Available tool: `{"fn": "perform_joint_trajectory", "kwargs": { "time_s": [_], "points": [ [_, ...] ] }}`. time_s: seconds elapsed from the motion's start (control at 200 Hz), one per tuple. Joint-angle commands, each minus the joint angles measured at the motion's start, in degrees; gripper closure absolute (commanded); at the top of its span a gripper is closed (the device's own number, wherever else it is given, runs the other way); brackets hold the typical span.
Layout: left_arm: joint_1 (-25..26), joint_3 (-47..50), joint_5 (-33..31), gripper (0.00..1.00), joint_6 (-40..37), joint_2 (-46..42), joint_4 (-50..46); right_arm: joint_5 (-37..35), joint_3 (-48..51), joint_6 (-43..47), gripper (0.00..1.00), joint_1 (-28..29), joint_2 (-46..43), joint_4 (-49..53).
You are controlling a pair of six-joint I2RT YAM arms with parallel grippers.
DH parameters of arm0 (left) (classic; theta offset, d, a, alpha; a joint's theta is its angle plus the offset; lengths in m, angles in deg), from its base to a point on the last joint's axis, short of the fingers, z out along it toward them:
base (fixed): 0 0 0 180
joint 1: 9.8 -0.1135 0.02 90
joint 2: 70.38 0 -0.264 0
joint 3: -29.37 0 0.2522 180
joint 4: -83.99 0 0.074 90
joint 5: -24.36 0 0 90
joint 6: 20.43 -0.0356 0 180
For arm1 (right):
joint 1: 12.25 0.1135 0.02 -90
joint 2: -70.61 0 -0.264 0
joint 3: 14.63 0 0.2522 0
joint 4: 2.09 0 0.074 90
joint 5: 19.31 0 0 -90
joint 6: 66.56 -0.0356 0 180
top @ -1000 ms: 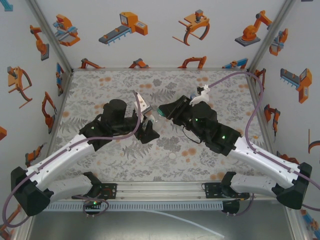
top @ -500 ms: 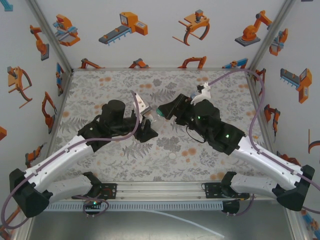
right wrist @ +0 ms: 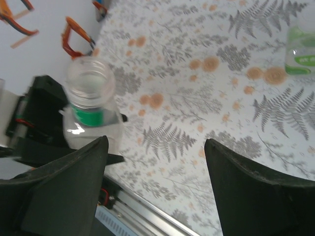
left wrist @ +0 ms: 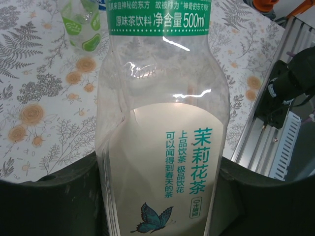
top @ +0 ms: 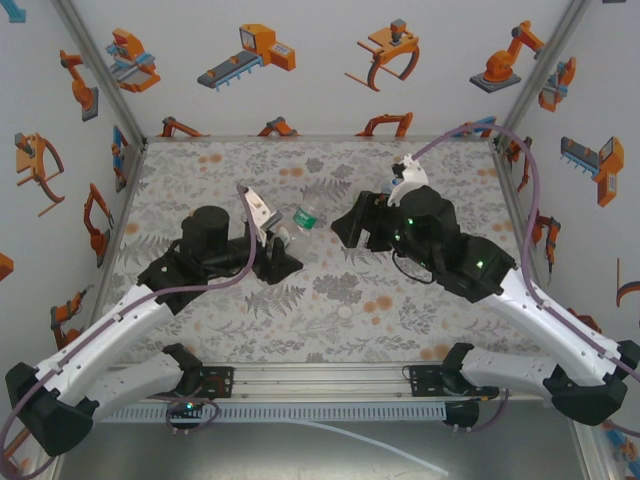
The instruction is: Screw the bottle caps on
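The left gripper (left wrist: 157, 206) is clenching the bottle (left wrist: 162, 123) around its lower body, and the frame is cutting off the bottle's top and base. In the right wrist view its clear-capped top is looking blurred. The right gripper (right wrist: 156, 147) is hanging released beside it, with nothing between the jaws. A green-tinted bottle (right wrist: 301, 51) is resting on the floral table (right wrist: 197, 98), half cut off by the edge.

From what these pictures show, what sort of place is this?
Most likely a robot test cell, not a home or shop: white walls printed with orange robot drawings, an aluminium frame, and the left arm and right arm bolted to a rail at the edge of a floral-covered table.
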Motion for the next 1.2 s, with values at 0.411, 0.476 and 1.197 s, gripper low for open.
{"fn": "perform_joint_trajectory", "kwargs": {
  "time_s": [0.411, 0.476, 1.197],
  "points": [
    [-0.41, 10.27, -10.07, 1.0, 2.71, -15.13, 7.54, 7.95, 10.74, -3.49, 0.38, -0.27, 15.0, 10.62],
    [-0.41, 10.87, -10.56, 1.0, 3.01, -16.09, 7.16, 9.58, 11.14, -4.12, 0.42, -0.18, 18.25, 10.34],
    [-0.43, 12.69, -11.41, 1.0, 4.02, -18.79, 6.22, 12.75, 19.45, -6.35, 0.47, 0.79, 29.21, -2.84]
  ]
}}
